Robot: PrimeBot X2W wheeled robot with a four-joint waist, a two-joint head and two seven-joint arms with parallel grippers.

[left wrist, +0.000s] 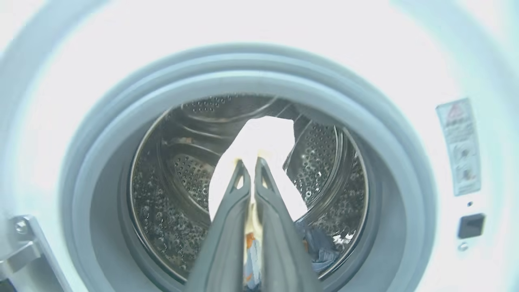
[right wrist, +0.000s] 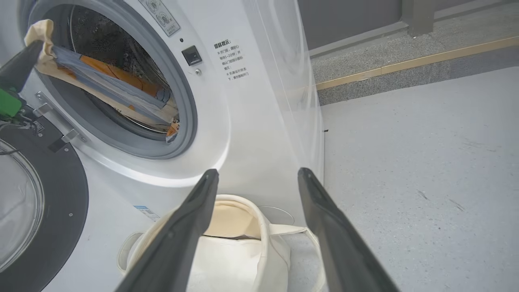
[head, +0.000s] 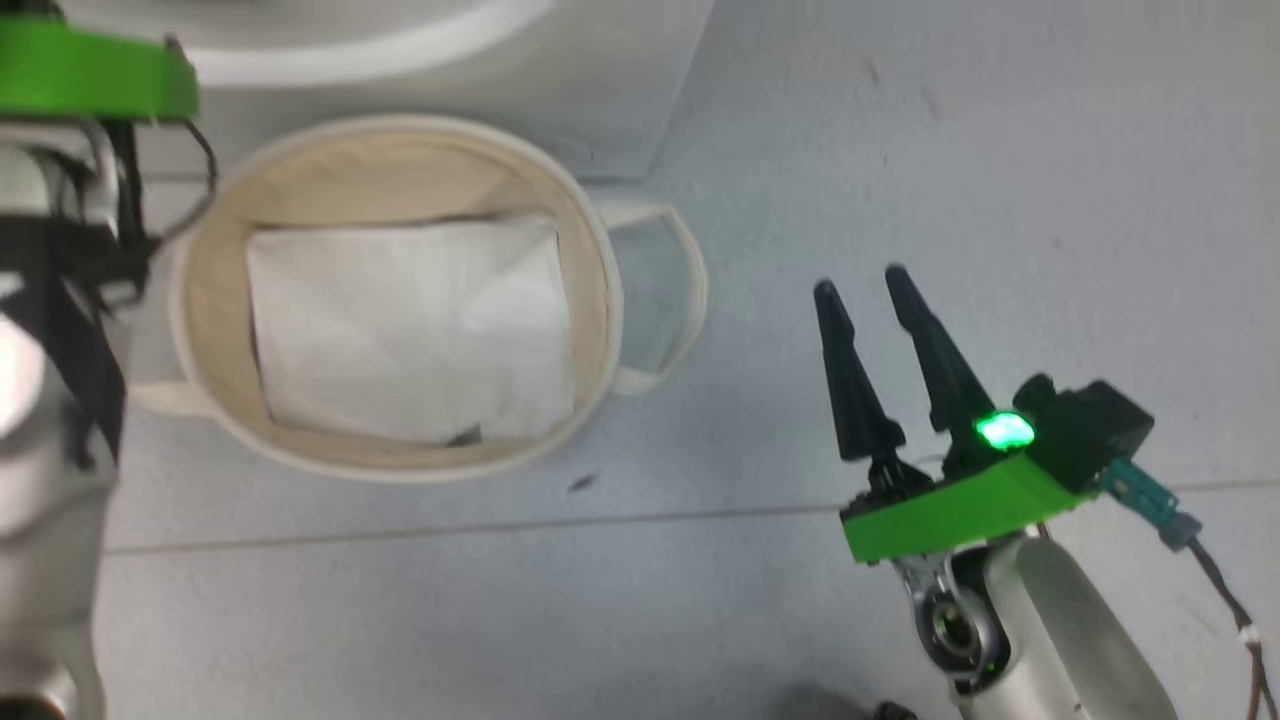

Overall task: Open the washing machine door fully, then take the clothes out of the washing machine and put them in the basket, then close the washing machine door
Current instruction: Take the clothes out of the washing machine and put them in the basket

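Left claw [left wrist: 251, 162] clenched on clothes [left wrist: 265, 136], centre frame, at washing machine [left wrist: 409, 65] mouth; right claw [right wrist: 257, 171] spread, empty.

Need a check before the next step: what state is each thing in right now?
washing machine door: swung open
washing machine: drum exposed
clothes: stretched from drum to left tool, partly inside
basket: upright, white sheet inside, no clothes
left tool: shut on clothes
right tool: open, empty
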